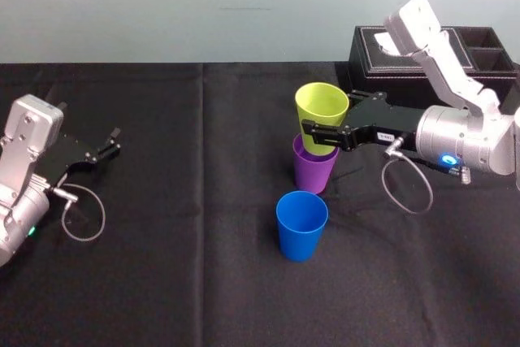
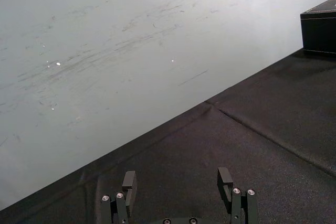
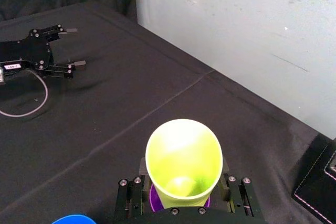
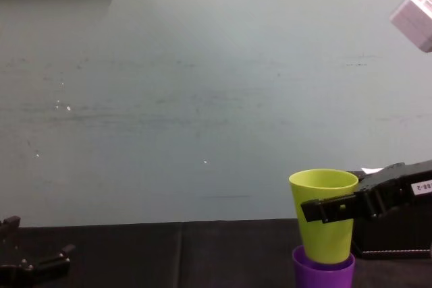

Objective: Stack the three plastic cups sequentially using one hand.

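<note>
The yellow-green cup (image 1: 322, 107) hangs upright with its base just inside the rim of the purple cup (image 1: 314, 172), which stands on the black cloth right of centre. My right gripper (image 1: 321, 126) reaches in from the right and is shut on the yellow-green cup (image 3: 182, 156), one finger on each side of it. From the chest the same cup (image 4: 324, 207) sits in the purple cup (image 4: 322, 271). The blue cup (image 1: 301, 223) stands alone, upright, just in front of the pair. My left gripper (image 1: 114, 141) rests parked at the far left, open and empty.
A black leather-look tissue box (image 1: 382, 54) with a compartment tray beside it stands at the back right, behind the right arm. Black cloth (image 1: 187, 249) covers the table. A pale wall (image 4: 202, 99) runs along the far edge.
</note>
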